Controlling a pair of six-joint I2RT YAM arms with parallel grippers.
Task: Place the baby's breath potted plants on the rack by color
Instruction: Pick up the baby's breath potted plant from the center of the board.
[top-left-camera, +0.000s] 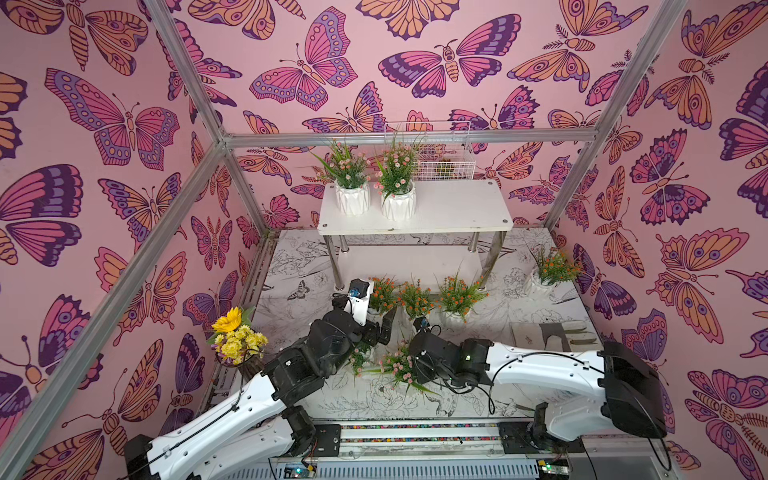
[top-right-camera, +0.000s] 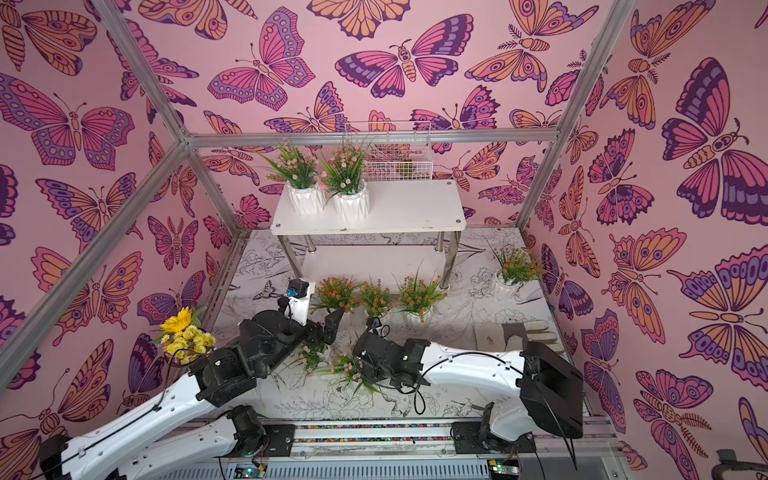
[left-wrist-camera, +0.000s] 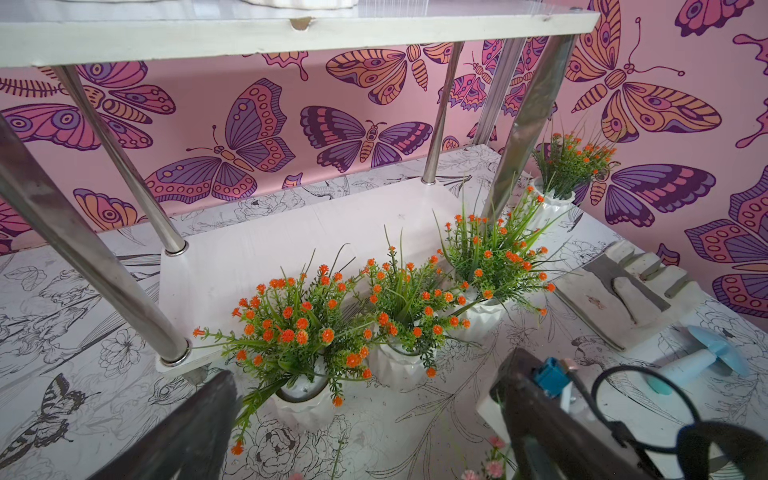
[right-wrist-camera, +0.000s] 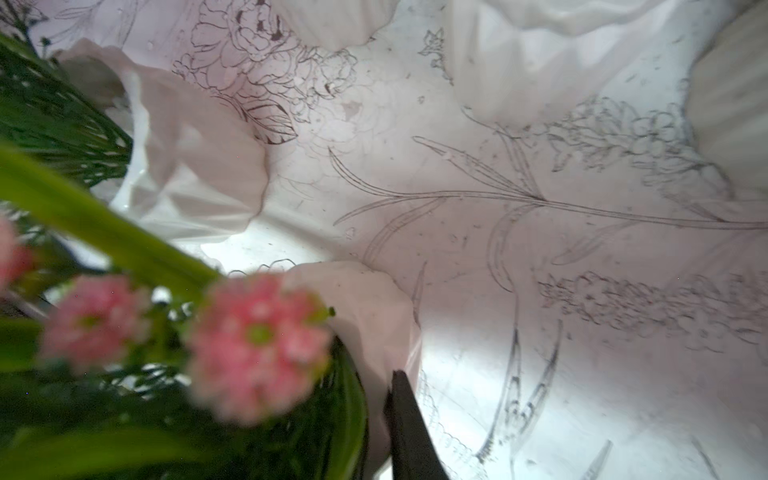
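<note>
I read the right gripper (top-left-camera: 410, 362) as closed on the rim of a pink plant (top-left-camera: 397, 368), lower centre in both top views. The left gripper (left-wrist-camera: 370, 374) gapes wide, holding nothing, just below a row of orange plants (top-left-camera: 415, 299) at centre. Two more pink plants (top-left-camera: 351, 174) sit on the top board of the rack (top-left-camera: 457, 208), upper centre.

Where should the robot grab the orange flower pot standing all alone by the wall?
Best by the white ribbed pot, low on its sides, below the orange baby's breath sprigs. Come from the front, the robot's side: the pot stands upright with bare table before it, the wall is close beside it, and the floppy sprigs would probably block a grab from above.
</note>
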